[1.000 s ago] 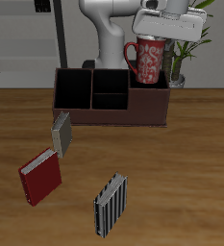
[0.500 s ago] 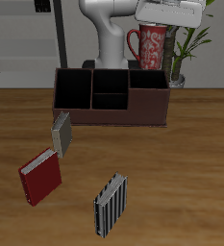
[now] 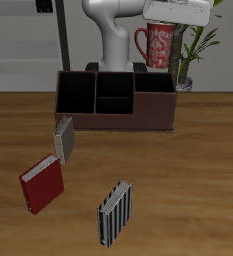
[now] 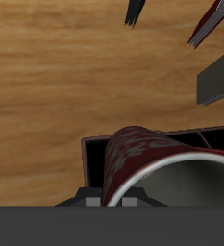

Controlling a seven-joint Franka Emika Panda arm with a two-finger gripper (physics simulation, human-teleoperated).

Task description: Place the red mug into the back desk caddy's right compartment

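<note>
The red mug (image 3: 156, 47), speckled and upright, hangs in my gripper (image 3: 160, 27), which is shut on its rim from above. It is held clear above the back desk caddy (image 3: 113, 112), a long dark brown box, over the large end section that is the right compartment (image 3: 153, 84). In the wrist view the mug (image 4: 142, 154) fills the space just below the hand, white inside, with the caddy's rim (image 4: 92, 144) and dark compartment beneath it. The fingertips are visible at the mug's rim.
A grey book (image 3: 64, 138), a red book (image 3: 42, 184) and a striped book (image 3: 114, 212) lie on the wooden table in front of the caddy. A potted plant (image 3: 194, 45) stands behind the caddy, close to the mug. The robot's base (image 3: 113, 40) is behind the caddy.
My gripper has risen with the red mug, from low over the caddy's end section to well above it, most of the rise in the first half second.
</note>
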